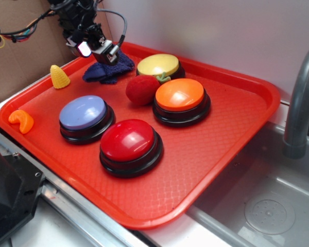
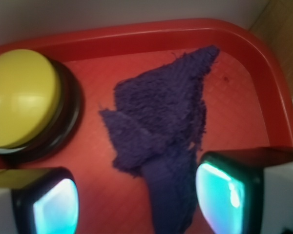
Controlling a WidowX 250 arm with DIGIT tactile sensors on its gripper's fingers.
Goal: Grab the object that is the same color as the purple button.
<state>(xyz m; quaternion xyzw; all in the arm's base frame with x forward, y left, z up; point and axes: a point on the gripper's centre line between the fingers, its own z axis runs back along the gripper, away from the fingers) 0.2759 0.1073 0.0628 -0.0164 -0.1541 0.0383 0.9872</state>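
Gripper (image 2: 136, 195) fingers spread wide, straddling the purple cloth (image 2: 161, 131) so its near end sits right between them, yellow button (image 2: 19, 97) off to one side. Lined up for pinching.

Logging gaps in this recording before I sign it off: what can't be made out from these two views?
- Exterior: the end effector covers part of the purple cloth; contact cannot be judged.
- Wrist: the cloth's lower end is cut off by the bottom edge, between the fingers.
- Wrist: the yellow button is cropped at left.
- Exterior: the strawberry toy hides part of the yellow button's base.
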